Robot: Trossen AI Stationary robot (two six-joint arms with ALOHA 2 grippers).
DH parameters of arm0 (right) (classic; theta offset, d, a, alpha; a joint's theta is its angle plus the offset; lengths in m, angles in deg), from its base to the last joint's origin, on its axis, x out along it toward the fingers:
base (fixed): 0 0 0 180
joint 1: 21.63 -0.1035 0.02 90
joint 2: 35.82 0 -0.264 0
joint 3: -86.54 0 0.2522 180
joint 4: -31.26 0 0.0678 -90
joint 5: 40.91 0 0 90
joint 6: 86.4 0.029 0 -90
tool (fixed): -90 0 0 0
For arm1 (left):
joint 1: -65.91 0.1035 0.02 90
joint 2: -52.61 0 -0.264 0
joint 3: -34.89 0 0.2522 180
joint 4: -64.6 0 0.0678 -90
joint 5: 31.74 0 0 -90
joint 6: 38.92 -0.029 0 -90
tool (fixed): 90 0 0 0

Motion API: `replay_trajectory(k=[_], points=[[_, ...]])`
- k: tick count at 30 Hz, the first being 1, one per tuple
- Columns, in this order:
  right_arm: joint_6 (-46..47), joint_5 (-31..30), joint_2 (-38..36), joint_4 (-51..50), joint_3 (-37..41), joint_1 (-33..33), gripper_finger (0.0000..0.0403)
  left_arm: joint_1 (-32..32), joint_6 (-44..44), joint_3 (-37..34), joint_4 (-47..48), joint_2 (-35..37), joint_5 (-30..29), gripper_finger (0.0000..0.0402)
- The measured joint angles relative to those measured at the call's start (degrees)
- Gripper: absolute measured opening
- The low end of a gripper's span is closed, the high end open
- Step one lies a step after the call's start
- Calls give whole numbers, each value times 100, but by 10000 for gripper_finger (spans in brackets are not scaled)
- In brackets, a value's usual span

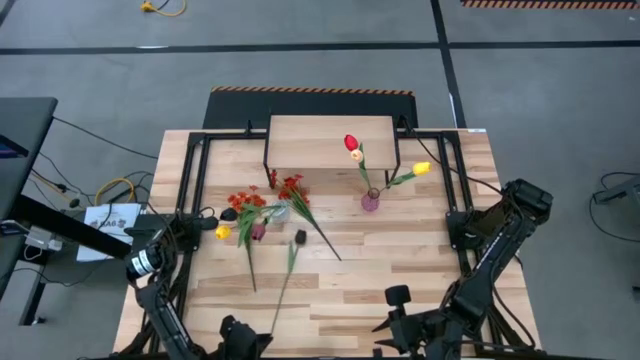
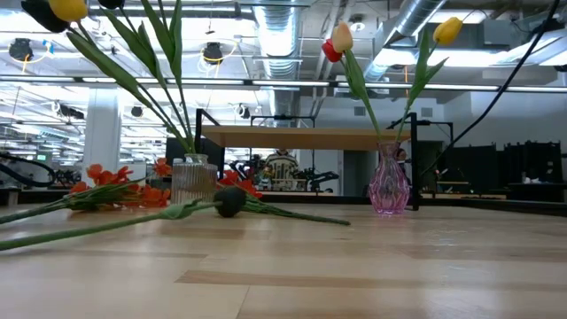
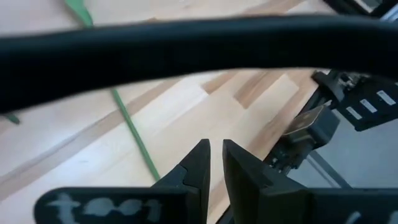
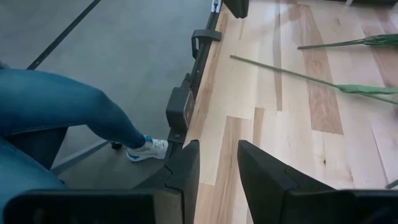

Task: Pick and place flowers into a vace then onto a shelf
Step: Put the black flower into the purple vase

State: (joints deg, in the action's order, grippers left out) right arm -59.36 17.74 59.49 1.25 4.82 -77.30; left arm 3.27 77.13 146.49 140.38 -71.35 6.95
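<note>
A pink glass vase (image 1: 370,201) (image 2: 388,186) stands in front of the shelf (image 1: 330,140) and holds a red tulip (image 1: 351,144) and a yellow tulip (image 1: 421,168). Left of it, a clear ribbed glass (image 2: 189,180) holds a few leaning stems, one with a yellow tulip (image 1: 222,232). Red-orange sprays (image 1: 290,187) and a dark maroon tulip (image 1: 300,237) lie flat on the table. My left gripper (image 3: 216,158) (image 1: 240,335) is shut near the table's near edge, with nothing between its fingers. My right gripper (image 4: 217,155) (image 1: 390,310) is open above the near edge, also holding nothing.
Black frame rails (image 1: 195,170) run along the table's sides. A black bar (image 3: 186,50) crosses the left wrist view, over a loose green stem (image 3: 134,134). Beside the table a person's leg in jeans (image 4: 62,106) shows. Bare wood lies between the grippers.
</note>
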Motion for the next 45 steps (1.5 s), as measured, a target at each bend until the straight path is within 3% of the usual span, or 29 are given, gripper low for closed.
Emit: replay_trajectory(k=[13, 24, 32, 38, 45], points=[[-2, 2, 0, -1, 0, 27, 102, 420, -1119, -90, 72, -156, 457, 30], [-2, 2, 0, -2, 0, 25, 102, 475, -809, -149, 742, -681, 982, 34], [-2, 4, 0, -2, 0, 27, 102, 458, -820, -153, 763, -688, 865, 37], [-2, 9, 2, -1, 1, 27, 102, 491, -869, -153, 546, -688, 929, 63], [-2, 11, 2, -3, 2, 27, 102, 630, -1169, -153, 215, -688, 1195, 129]])
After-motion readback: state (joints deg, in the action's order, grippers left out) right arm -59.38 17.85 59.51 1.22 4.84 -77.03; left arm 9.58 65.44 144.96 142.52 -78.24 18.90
